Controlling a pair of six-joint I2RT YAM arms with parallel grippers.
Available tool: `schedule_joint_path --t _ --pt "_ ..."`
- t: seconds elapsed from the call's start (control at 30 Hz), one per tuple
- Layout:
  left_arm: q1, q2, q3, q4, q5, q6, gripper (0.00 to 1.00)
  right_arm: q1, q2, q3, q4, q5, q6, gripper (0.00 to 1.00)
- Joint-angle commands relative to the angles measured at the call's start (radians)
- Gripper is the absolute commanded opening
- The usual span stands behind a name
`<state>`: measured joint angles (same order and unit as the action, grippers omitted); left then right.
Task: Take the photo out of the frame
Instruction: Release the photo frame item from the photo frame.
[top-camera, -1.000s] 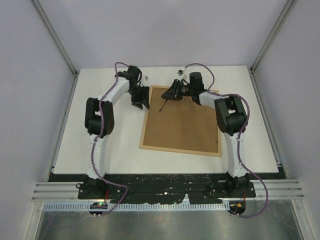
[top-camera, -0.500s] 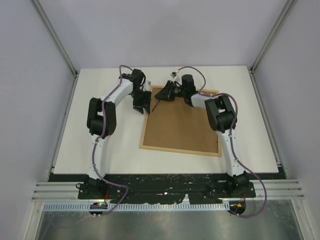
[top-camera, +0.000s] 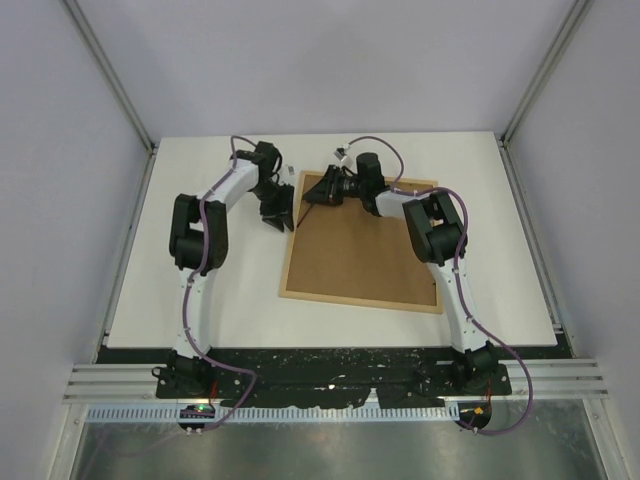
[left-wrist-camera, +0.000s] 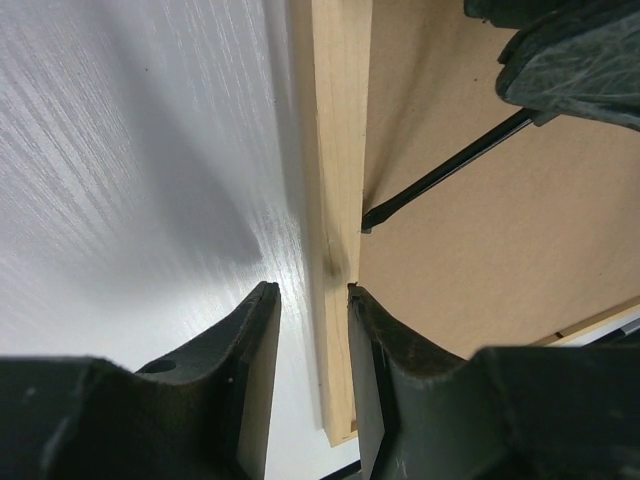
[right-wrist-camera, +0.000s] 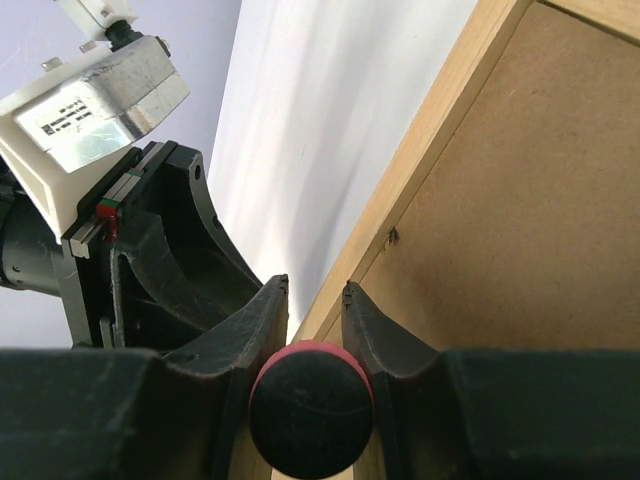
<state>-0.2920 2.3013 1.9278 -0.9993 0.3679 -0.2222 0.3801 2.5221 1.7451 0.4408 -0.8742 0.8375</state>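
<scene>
1. Right end effector (right-wrist-camera: 315, 290) is clamped on a tool (right-wrist-camera: 311, 392) with a red-capped handle. Its thin black blade (left-wrist-camera: 440, 175) angles left and near. The tip sits at the seam where the left rail (left-wrist-camera: 340, 120) of the frame (top-camera: 360, 301) meets the backing board (top-camera: 365, 245).
2. Left end effector (left-wrist-camera: 312, 295) is parted narrowly and straddles that rail near its middle. White surface (top-camera: 250, 320) shows between the outer finger and the wood, so nothing looks clamped.
3. Frame lies back-up on the surface, left rail running near to far. Photo is not in view, presumably under the board.
4. Key relation: the seam lies just right of the left end effector, at the blade tip. Right arm looks set to pry, left to steady the rail.
5. Risk, as judged: the blade skids along the seam or gouges the board.
</scene>
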Motion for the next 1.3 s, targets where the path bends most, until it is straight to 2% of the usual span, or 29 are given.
schedule_joint_path --t 0.0,0.3,0.83,1.27 --pt "0.005 0.000 -0.010 0.016 0.034 0.015 0.36 -0.001 -0.019 0.013 0.033 -0.003 -0.035 0.08" --pt "-0.004 -0.002 -0.015 0.013 0.014 0.007 0.36 -0.020 -0.034 0.033 0.078 -0.037 0.026 0.08" --pt "-0.030 0.003 -0.009 0.004 -0.003 0.003 0.26 0.002 -0.008 0.019 0.061 -0.020 -0.014 0.08" --pt "-0.032 0.001 -0.029 0.011 0.016 -0.003 0.22 0.034 0.024 0.028 0.104 -0.023 0.048 0.08"
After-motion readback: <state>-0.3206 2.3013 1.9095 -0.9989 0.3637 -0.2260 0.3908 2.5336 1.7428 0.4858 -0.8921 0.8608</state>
